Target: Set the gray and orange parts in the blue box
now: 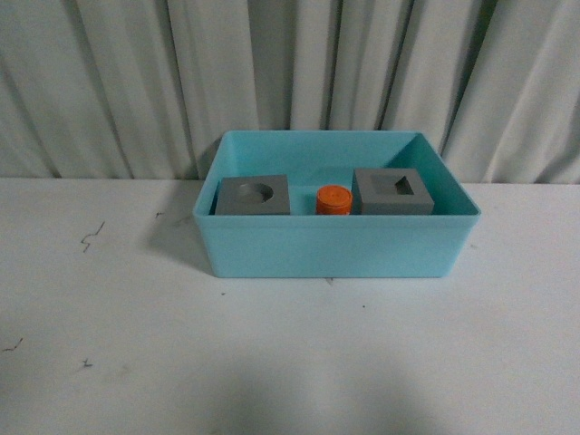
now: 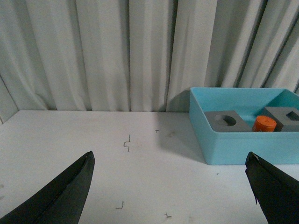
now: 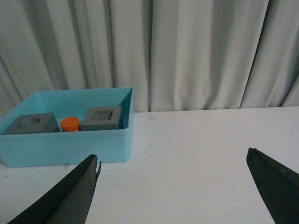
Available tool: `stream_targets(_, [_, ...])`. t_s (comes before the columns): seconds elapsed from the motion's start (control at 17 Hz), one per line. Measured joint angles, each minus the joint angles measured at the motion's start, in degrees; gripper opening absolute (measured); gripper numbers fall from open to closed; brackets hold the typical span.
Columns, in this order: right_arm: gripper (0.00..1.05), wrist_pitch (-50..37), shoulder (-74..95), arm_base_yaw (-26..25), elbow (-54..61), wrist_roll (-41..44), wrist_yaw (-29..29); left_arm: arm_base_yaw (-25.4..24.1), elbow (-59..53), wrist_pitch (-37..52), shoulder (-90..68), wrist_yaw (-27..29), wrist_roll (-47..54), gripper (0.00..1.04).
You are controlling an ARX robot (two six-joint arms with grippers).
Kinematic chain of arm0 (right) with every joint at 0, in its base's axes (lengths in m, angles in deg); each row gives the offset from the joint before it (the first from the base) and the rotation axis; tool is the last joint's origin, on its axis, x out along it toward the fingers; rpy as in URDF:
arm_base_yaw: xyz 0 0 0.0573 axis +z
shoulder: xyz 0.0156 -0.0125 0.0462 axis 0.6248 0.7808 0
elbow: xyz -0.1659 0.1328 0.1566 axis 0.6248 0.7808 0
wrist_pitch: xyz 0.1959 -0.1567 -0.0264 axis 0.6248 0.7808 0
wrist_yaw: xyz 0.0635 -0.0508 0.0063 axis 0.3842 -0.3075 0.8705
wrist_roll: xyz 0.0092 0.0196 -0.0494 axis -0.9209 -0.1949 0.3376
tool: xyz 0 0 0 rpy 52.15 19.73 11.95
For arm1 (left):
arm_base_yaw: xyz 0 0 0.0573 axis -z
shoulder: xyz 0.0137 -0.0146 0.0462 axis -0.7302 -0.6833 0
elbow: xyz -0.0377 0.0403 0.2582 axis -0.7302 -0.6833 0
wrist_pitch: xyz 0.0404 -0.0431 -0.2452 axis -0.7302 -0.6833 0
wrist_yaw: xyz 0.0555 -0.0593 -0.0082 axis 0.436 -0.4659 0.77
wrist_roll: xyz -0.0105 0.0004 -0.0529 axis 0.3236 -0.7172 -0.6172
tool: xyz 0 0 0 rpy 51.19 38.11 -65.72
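Note:
The blue box (image 1: 335,249) stands on the white table at mid depth. Inside it sit the gray cube with a round recess (image 1: 254,196) on the left, the orange cylinder (image 1: 333,200) in the middle and the gray cube with a rectangular recess (image 1: 392,191) on the right. Neither arm shows in the front view. My left gripper (image 2: 169,161) is open and empty, hanging over bare table to the left of the box (image 2: 243,147). My right gripper (image 3: 173,158) is open and empty, over bare table to the right of the box (image 3: 65,147).
A pleated white curtain (image 1: 290,82) hangs close behind the table. Small dark scuff marks (image 1: 91,238) dot the white tabletop on the left side.

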Motion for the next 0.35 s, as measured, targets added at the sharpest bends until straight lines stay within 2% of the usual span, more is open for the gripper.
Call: stream_targets(0.35, [0.98, -0.02, 0.00, 0.00, 0.00, 0.00, 0.00, 0.00, 0.00, 0.00, 0.00, 0.00, 0.00, 0.98])
